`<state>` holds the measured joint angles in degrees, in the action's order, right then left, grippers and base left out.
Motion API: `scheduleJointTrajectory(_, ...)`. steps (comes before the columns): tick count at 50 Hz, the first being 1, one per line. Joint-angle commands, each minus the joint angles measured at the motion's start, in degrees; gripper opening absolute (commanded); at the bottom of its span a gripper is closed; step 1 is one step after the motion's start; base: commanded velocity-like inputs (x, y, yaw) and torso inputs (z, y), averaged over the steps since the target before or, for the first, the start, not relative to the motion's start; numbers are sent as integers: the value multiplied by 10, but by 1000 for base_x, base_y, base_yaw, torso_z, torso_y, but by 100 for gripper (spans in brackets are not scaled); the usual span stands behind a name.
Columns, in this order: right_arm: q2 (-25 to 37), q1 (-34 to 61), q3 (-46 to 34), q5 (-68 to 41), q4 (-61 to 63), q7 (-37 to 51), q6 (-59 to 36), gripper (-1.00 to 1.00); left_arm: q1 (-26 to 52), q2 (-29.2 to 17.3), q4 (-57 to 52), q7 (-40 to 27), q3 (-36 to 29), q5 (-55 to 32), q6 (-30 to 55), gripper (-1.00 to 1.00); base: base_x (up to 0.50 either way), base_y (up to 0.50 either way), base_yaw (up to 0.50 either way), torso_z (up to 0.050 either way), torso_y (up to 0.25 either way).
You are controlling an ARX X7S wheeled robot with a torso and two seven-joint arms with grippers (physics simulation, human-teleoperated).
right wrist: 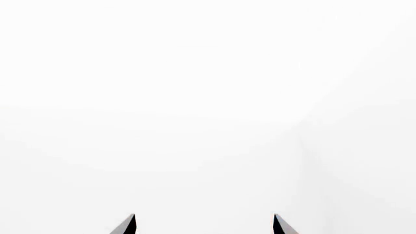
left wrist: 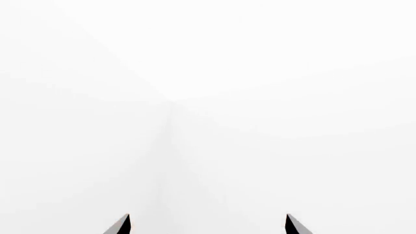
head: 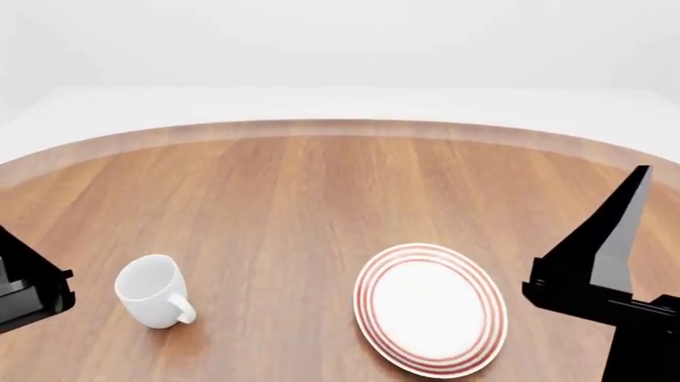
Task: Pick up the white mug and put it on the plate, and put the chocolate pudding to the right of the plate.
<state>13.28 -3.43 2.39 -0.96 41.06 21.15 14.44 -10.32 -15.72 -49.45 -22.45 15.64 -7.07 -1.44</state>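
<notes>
The plate [head: 431,309], ringed in red at its rim, lies flat on the wooden table [head: 308,191] in front of me towards my right, with nothing on it. The white mug [head: 152,290] stands well apart from it on my left, its opening tipped up and away from me, its loop handle turned towards me and the plate. My left gripper [left wrist: 208,225] and right gripper [right wrist: 204,225] both show only two dark fingertips spread wide with nothing between them, facing blank white.
</notes>
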Motion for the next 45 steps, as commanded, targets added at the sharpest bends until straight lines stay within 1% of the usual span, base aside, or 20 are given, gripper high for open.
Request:
scheduleJointTrajectory(1, 1, 1, 4, 0, -5, 10, 0, 100, 1, -3, 1, -3, -3, -2, 5, 100, 0, 0, 0, 0, 0)
scheduleJointTrajectory(9, 3, 0, 4, -1, -6, 14, 0, 100, 4, -8, 4, -5, -14, 17, 26, 100, 0, 0, 0, 0, 0)
scheduleJointTrajectory(22, 6, 0, -1, -1, -9, 17, 0, 100, 4, -10, 6, -10, -18, 21, 29, 100, 0, 0, 0, 0, -241)
scheduleJointTrajectory(25, 8, 0, -2, -2, -10, 17, 1, 100, 4, -10, 9, -11, -20, 22, 28, 100, 0, 0, 0, 0, -165)
scheduleJointTrajectory(30, 9, 0, -4, -3, -10, 18, 1, 100, 10, -11, 17, -9, -30, 19, 43, 100, 0, 0, 0, 0, -7)
scheduleJointTrajectory(34, 10, -1, -5, -5, -12, 19, 3, 100, 20, -15, 22, -4, -50, 17, 81, 100, 0, 0, 0, 0, 0)
scheduleJointTrajectory(35, 10, -1, -6, -5, -13, 19, 3, 100, 28, -12, 27, 0, -59, -2, 98, 100, 0, 0, 0, 0, 0)
scheduleJointTrajectory(40, 12, -2, -8, -6, -14, 19, 4, 100, 65, -2, 26, 0, -96, -35, 175, 100, 0, 0, 0, 0, 0)
scheduleJointTrajectory(41, 12, -2, -8, -6, -14, 20, 4, 100, 76, 6, 28, 1, -99, -60, 190, 100, 0, 0, 0, 0, 0)
scheduleJointTrajectory(45, 13, -2, -10, -6, -16, 20, 6, 100, 112, 20, 27, -19, -112, -93, 263, 100, 0, 0, 0, 0, 0)
